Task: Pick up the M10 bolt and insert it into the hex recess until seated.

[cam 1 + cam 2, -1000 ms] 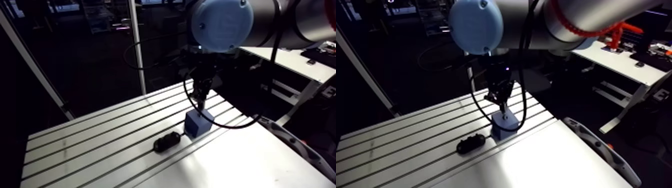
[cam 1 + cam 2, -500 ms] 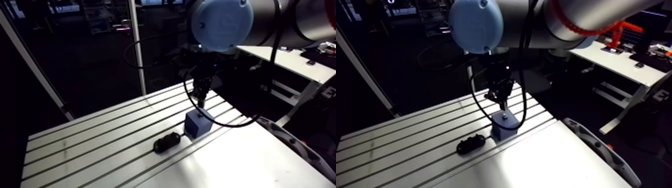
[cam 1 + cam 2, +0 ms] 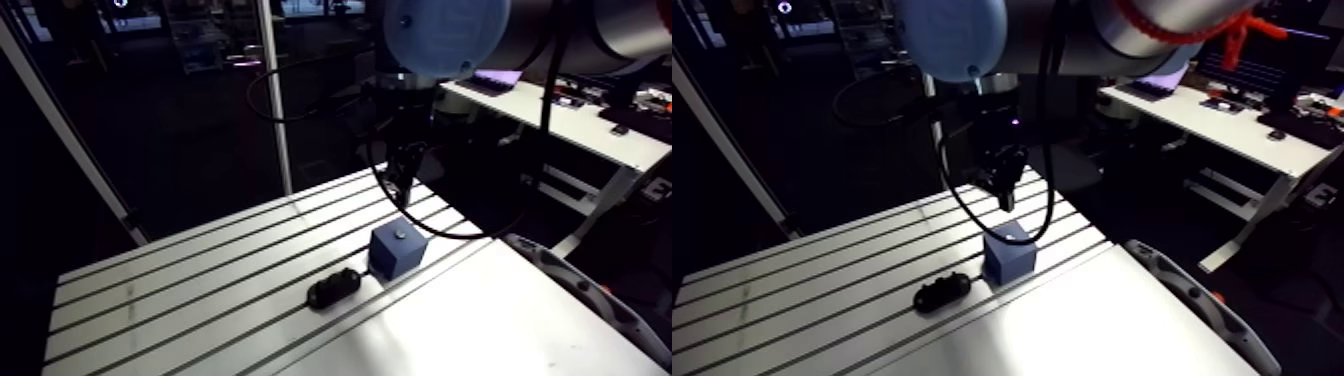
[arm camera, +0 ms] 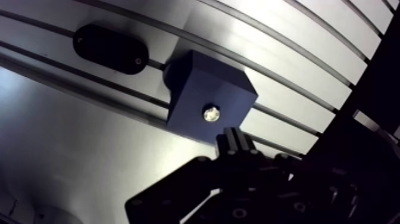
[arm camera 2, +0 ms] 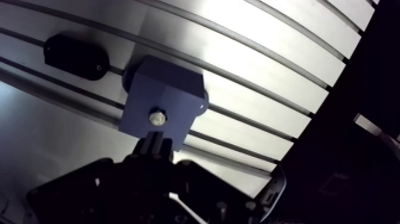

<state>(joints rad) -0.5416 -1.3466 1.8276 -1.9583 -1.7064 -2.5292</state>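
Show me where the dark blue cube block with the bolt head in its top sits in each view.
Arm view: the dark blue cube block stands on the slotted aluminium table, just below the end effector.
Wrist view: it lies just ahead of the end effector, silver bolt head up.
Shared landmark: the black oval piece beside the block.

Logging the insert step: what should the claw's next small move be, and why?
Probably a straight lift clear. The bolt sits in the top face of the blue block, only its head showing, and the claw hangs above it, apart from it. Whether the head is fully seated I cannot tell.
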